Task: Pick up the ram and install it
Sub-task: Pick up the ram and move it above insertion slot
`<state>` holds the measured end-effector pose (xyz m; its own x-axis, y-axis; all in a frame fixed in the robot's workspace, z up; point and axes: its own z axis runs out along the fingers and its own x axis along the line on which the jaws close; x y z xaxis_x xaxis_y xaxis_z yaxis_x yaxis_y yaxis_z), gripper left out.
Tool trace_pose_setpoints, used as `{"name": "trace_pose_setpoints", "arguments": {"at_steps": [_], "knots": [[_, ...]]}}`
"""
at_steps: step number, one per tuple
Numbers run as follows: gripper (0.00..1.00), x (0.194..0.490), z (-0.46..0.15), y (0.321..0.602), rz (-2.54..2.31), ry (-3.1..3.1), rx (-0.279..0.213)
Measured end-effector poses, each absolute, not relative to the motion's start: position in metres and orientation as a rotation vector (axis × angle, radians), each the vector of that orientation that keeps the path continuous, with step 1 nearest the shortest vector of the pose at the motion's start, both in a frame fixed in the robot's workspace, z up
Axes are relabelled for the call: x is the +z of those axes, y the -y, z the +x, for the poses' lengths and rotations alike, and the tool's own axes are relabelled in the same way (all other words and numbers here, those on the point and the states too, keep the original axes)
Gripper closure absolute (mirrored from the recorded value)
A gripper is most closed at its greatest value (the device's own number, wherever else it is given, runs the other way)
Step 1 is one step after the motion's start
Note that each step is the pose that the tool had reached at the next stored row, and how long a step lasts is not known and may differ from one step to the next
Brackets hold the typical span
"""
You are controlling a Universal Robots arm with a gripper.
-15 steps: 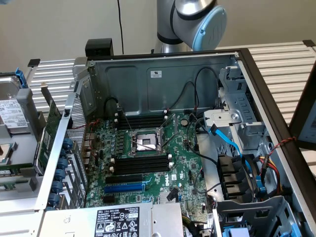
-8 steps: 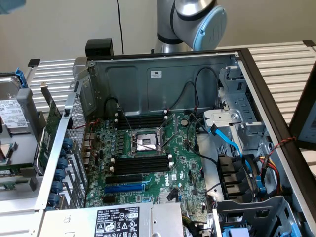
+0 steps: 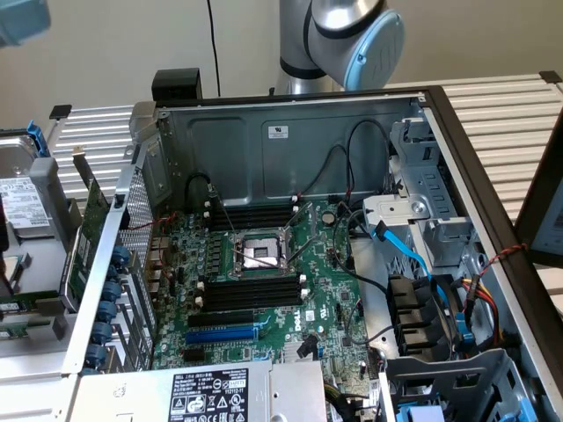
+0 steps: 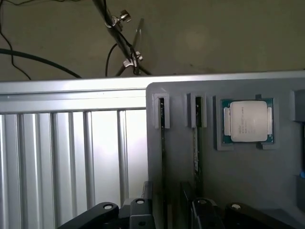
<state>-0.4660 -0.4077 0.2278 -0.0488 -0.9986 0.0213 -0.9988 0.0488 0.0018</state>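
Note:
Two thin ram sticks stand on edge in the slots of a grey holder block (image 4: 238, 181): one ram stick (image 4: 162, 143) and a second (image 4: 196, 148), each seen edge-on as a dark line. My gripper (image 4: 171, 217) hovers just above the holder with its jaws open and nothing between them. The nearer stick runs in under the gap between its fingers. In the exterior view, the open computer case shows the motherboard (image 3: 325, 299) with empty black memory slots (image 3: 251, 290) beside the CPU socket (image 3: 259, 253).
A loose processor chip (image 4: 248, 121) sits in a recess of the holder next to the sticks. The holder rests on a ribbed metal table (image 4: 71, 157). In the case, cables (image 3: 413, 255), a blue slot (image 3: 224, 334) and a drive cage (image 3: 440, 229) crowd the board.

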Motion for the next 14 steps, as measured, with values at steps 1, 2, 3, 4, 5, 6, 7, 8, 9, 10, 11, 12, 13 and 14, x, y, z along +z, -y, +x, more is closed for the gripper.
{"name": "trace_pose_setpoints", "arguments": {"at_steps": [1, 2, 3, 4, 5, 6, 7, 8, 9, 10, 11, 12, 13, 14], "knots": [[0.64, 0.226, -0.466, 0.408, 2.155, 2.263, 0.021], [0.64, 0.224, -0.466, 0.409, 2.154, 2.264, 0.021], [0.64, 0.222, -0.466, 0.409, 2.154, 2.264, 0.021], [0.64, 0.221, -0.466, 0.409, 2.154, 2.264, 0.02], [0.64, 0.219, -0.466, 0.41, 2.154, 2.264, 0.02], [0.64, 0.217, -0.465, 0.41, 2.154, 2.265, 0.019], [0.64, 0.216, -0.465, 0.41, 2.155, 2.265, 0.019], [0.64, 0.214, -0.464, 0.411, 2.155, 2.266, 0.018], [0.64, 0.213, -0.463, 0.411, 2.155, 2.266, 0.017], [0.64, 0.212, -0.463, 0.411, 2.156, 2.266, 0.016], [0.64, 0.211, -0.463, 0.411, 2.156, 2.267, 0.015], [0.64, 0.21, -0.463, 0.411, 2.156, 2.267, 0.014], [0.64, 0.209, -0.463, 0.411, 2.157, 2.268, 0.013], [0.64, 0.208, -0.463, 0.411, 2.157, 2.268, 0.012]]}}
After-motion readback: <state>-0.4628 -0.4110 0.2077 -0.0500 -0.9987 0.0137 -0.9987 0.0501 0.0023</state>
